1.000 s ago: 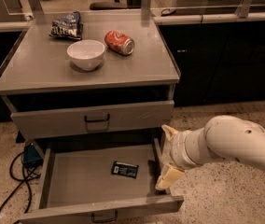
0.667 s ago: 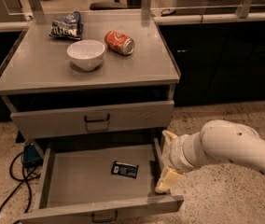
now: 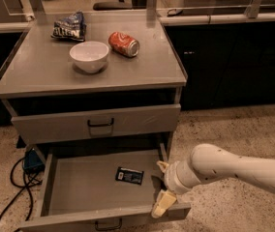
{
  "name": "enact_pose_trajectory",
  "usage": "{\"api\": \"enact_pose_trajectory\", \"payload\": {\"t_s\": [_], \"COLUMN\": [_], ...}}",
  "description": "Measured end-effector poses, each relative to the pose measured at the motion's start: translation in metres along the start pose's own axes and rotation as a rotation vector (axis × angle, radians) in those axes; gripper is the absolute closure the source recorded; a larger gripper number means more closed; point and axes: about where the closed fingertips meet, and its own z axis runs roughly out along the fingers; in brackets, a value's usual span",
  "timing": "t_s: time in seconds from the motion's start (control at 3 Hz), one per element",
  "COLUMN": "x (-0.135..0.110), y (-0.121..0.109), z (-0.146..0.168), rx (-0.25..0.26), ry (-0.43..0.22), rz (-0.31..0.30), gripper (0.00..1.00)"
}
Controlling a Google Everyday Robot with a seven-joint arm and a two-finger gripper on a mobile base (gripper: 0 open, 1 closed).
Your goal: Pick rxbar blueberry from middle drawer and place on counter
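The rxbar blueberry (image 3: 129, 176), a small flat dark wrapper with white marks, lies on the floor of the open middle drawer (image 3: 79, 190), right of centre. My gripper (image 3: 160, 187) hangs at the drawer's right front corner, just right of the bar and apart from it. Its two yellowish fingers stand spread, one up by the drawer's right wall, one down at the front rim, with nothing between them. The counter (image 3: 40, 66) is the grey cabinet top above.
On the counter stand a white bowl (image 3: 89, 56), a red soda can (image 3: 124, 44) on its side and a blue chip bag (image 3: 69, 26). The drawer above (image 3: 96, 123) is closed. Black cables (image 3: 16, 182) lie on the floor at the left.
My arm and gripper have shifted slightly left and down toward the drawer's right front corner. The bar has not moved.
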Motion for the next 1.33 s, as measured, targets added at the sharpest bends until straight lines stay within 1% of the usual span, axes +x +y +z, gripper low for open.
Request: {"api": "enact_pose_trajectory", "payload": {"t_s": [0.33, 0.67, 1.0, 1.33], "x": [-0.003, 0.002, 0.001, -0.028], "y": [0.008, 0.015, 0.004, -0.025], "z": [0.059, 0.070, 0.076, 0.085], "rx": [-0.081, -0.103, -0.069, -0.056], "ry": [-0.056, -0.061, -0.084, -0.128], "rz": [0.005, 0.020, 0.016, -0.027], "gripper": [0.00, 0.00, 0.00, 0.00]}}
